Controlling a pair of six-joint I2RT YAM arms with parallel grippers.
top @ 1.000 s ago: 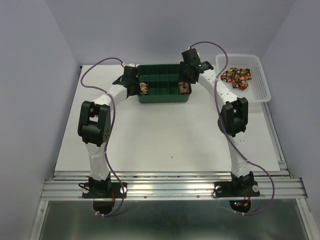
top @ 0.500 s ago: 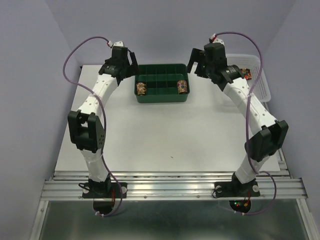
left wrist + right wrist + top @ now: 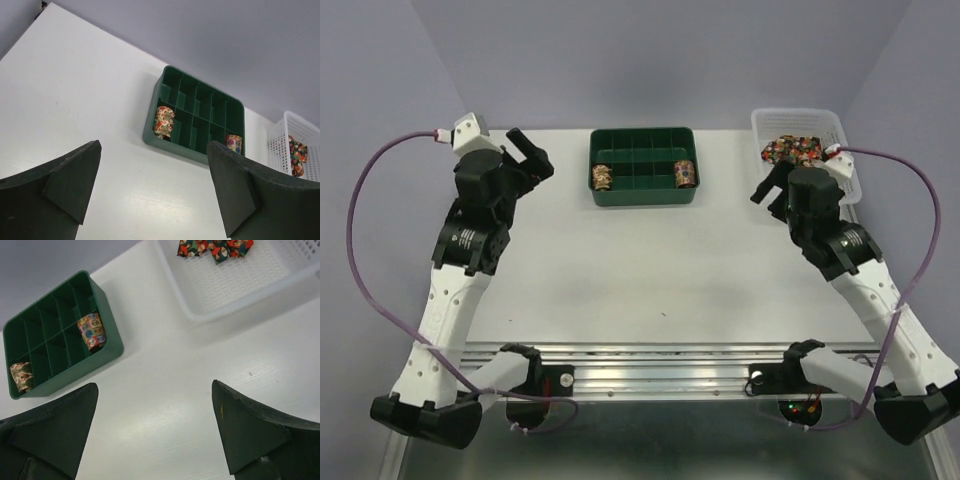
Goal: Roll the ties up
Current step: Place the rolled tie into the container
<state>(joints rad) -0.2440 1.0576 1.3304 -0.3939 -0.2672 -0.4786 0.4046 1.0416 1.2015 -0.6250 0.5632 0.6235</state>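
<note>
White tabletop [image 3: 650, 260], brightly lit. Two rolled ties [image 3: 603, 177] parked in the green tray's [image 3: 642, 199] near row, one at the left end, one at the right, walled in to stop unwinding. Loose ties [image 3: 793, 150] heaped in the white basket [image 3: 850, 188], far right, probably waiting their turn. Left pincer [image 3: 152, 147] and right pincer [image 3: 155, 387] gaping wide, gripping nothing, hanging either side of the tray.

Two rolled ties [image 3: 603, 177] — loose ties [image 3: 791, 150] apart
</note>
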